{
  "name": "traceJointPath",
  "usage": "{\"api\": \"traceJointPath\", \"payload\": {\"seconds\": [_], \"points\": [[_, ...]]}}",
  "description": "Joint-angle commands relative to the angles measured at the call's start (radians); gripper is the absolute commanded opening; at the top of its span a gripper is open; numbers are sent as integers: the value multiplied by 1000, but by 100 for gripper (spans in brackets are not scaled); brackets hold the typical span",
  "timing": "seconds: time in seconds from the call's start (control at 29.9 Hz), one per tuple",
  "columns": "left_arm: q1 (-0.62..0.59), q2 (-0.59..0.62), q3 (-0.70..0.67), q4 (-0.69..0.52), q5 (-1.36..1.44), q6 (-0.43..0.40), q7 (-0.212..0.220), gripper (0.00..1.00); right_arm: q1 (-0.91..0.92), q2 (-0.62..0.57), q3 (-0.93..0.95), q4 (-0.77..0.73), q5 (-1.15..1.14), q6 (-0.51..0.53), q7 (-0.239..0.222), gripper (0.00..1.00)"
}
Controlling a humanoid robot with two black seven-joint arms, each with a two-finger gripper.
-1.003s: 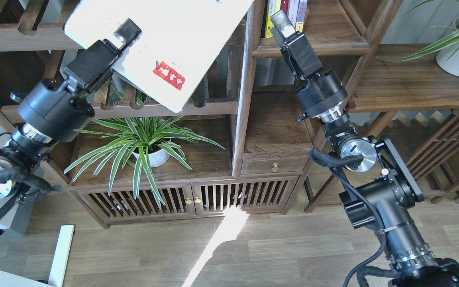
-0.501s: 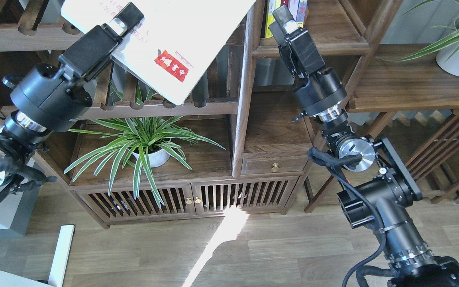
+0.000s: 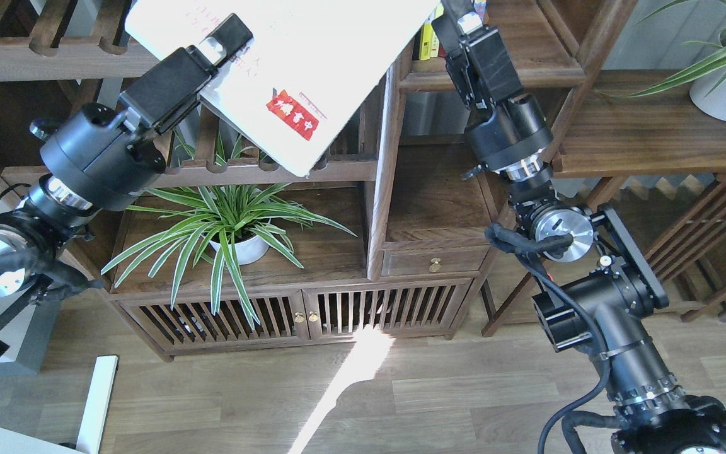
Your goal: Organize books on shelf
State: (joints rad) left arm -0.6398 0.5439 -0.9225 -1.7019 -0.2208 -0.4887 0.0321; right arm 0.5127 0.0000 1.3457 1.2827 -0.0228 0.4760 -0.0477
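Swinging right toward the shelf, the left pincer gripped the thick white book; right pincer unclear.

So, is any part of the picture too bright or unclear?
Head view: the white book in the left gripper is overexposed, its upper print washed out; a sun streak glares on the floor; the right gripper is cut by the top edge; the rest looks sharp.
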Motion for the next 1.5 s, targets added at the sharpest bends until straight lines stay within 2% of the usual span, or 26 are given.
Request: {"api": "traceJointPath", "payload": {"seconds": [0.0, 0.17, 0.57, 0.8, 1.0, 1.47], "points": [[-14, -2, 11, 8, -2, 0, 0, 0, 17, 0, -11, 0, 9, -4, 0, 98], [-38, 7, 20, 28, -49, 0, 2, 0, 15, 0, -23, 0, 9, -2, 0, 98], [-109, 10, 60, 76, -118, 0, 3, 0, 17, 0, -83, 9, 11, 0, 35, 98], [-123, 16, 111, 76, -140, 0, 6, 0, 18, 0, -85, 14, 11, 1, 37, 98], [-153, 56, 140, 102, -222, 0, 32, 0, 18, 0, -85, 15, 12, 3, 38, 98], [-193, 67, 154, 110, -270, 0, 34, 0, 20, 0, -89, 15, 15, 3, 38, 98]]}}
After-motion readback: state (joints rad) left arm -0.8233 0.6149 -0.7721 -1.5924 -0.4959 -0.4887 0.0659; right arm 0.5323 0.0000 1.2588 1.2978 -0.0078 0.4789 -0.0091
